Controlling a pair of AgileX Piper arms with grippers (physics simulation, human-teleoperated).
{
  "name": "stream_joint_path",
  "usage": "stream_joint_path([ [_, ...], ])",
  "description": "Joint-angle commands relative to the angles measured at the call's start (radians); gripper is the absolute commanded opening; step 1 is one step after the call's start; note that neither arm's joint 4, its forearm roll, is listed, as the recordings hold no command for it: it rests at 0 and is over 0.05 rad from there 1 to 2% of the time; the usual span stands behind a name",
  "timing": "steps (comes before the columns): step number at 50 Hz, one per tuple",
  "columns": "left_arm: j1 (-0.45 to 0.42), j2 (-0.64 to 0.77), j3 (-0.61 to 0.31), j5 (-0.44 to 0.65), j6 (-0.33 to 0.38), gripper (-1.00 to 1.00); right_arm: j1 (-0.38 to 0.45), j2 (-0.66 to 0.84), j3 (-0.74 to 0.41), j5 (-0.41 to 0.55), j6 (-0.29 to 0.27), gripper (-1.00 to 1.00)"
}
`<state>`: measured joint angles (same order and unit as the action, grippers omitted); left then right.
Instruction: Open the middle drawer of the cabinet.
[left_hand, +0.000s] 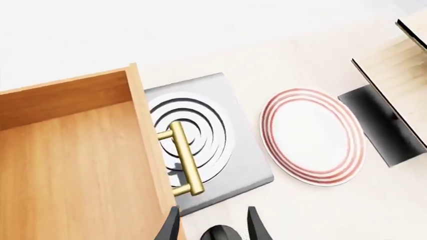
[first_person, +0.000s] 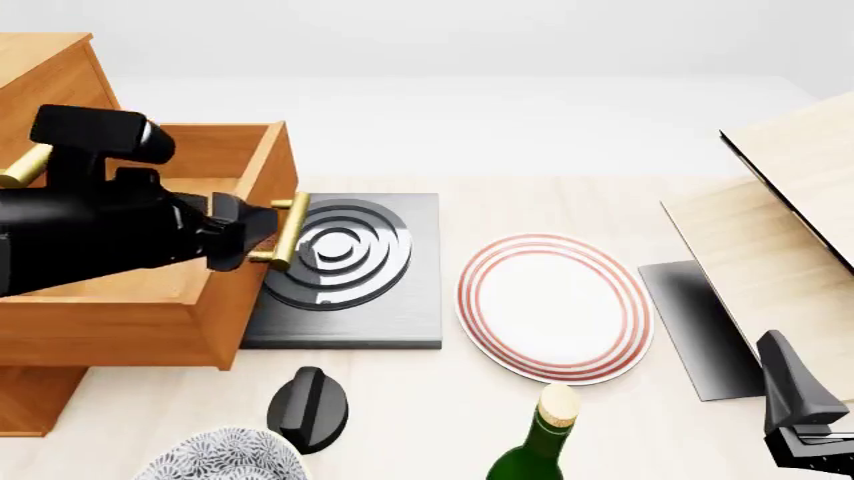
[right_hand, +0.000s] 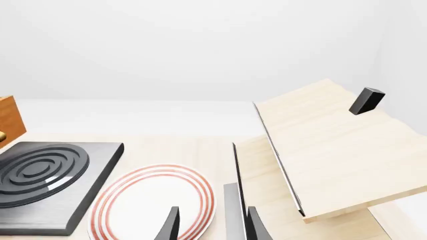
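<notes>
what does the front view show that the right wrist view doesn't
Only the front view shows the left gripper by the middle drawer, pulled out of the cabinet, plus a green bottle, black knob and patterned bowl. Only the right wrist view shows a small black block on the pale wooden board. Both show the hob and striped plate.

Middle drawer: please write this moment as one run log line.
middle drawer: pulled out over hob | left gripper: open, by handle, not holding | right gripper: open, idle
</notes>
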<state>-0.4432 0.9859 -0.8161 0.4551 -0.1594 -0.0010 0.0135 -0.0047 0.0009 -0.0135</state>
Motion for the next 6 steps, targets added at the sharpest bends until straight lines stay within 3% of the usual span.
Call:
stream_joint_path([
  [1,-0.022,-0.050,-0.038,0.011,0.045,1.00,0.001,-0.003,0.000,0.000,0.002,1.00],
  [6,-0.026,-0.063,-0.042,0.017,0.049,1.00,0.001,-0.003,0.000,0.000,0.002,1.00],
])
